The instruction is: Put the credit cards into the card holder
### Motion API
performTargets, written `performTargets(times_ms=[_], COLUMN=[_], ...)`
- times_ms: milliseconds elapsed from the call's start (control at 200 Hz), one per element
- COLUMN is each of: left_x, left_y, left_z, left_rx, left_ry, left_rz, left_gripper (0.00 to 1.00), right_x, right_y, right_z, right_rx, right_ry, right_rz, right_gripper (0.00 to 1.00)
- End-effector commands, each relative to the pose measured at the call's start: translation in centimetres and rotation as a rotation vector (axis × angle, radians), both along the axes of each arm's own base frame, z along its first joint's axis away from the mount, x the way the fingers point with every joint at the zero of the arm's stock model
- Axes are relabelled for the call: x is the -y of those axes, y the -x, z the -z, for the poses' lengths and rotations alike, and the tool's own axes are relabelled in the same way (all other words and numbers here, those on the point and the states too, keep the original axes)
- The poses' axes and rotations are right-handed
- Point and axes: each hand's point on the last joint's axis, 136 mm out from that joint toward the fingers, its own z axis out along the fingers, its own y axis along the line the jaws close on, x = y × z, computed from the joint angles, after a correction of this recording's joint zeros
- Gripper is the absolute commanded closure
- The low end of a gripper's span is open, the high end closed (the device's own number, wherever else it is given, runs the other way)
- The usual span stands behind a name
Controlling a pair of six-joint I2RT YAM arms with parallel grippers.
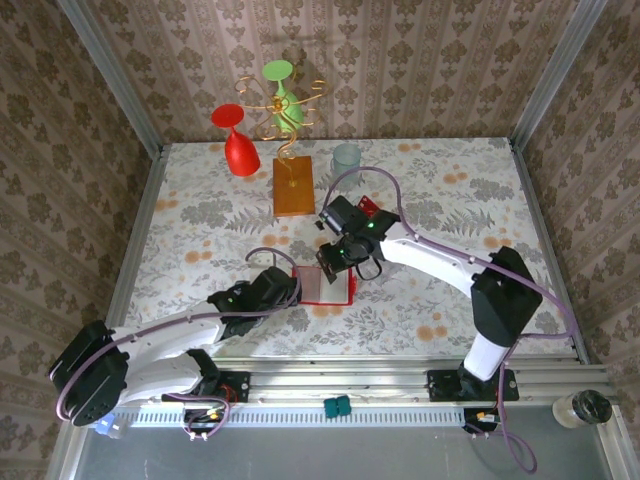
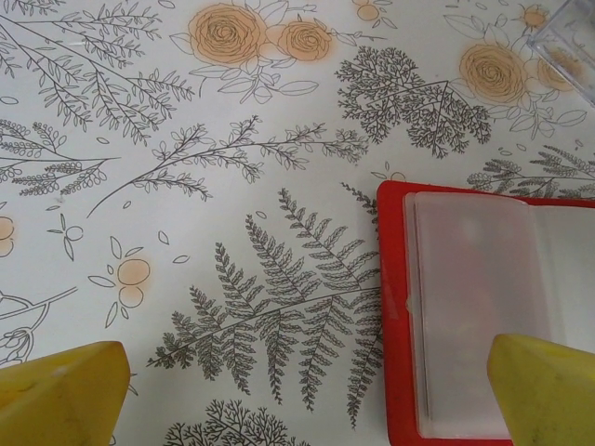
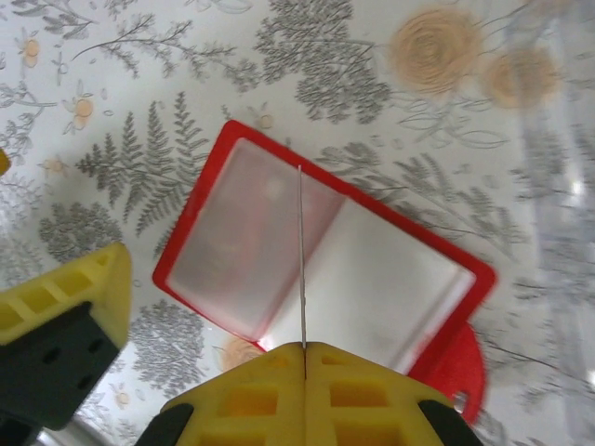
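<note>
End effector (image 3: 305, 349) (right) pinches thin sheet (image 3: 301, 260).

A worktop (image 1: 200, 200) covered in a pale cloth printed with grey ferns, leafy sprigs and orange roses, evenly lit, with only soft shadows; three walls enclose it, the back wall (image 1: 420, 60), the left wall (image 1: 50, 180) and the right wall (image 1: 600, 200), all papered in beige and brown damask stripes; grey metal posts slant up from the back corners, the left post (image 1: 110, 75) and the right post (image 1: 560, 70); a ribbed aluminium rail (image 1: 380, 385) runs along the near edge; below it lies a dull grey strip (image 1: 350, 450).
</note>
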Motion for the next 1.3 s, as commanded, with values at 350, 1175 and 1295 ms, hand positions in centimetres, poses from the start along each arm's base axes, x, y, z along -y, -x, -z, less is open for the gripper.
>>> performTargets(times_ms=[350, 1175, 1295], left_x=[-0.3, 1.0, 1.3], left_y=[-0.1, -0.9, -1.1], left_z=[1.1, 1.6, 1.7], left_rx=[-0.03, -0.046, -0.047], left_ry=[-0.071, -0.102, -0.111], left_rz=[0.025, 0.059, 0.063], left_gripper=[0.0, 0.0, 0.0], right_x=[-2.0, -1.4, -1.3], right_y=[0.4, 0.6, 0.7], right_z=[3.5, 6.9, 6.9], right_rx=[-0.131, -0.188, -0.19], right_ry=[-0.102, -0.069, -0.069], right_rz=[0.029, 0.046, 0.045], right_gripper=[1.0, 1.0, 1.0])
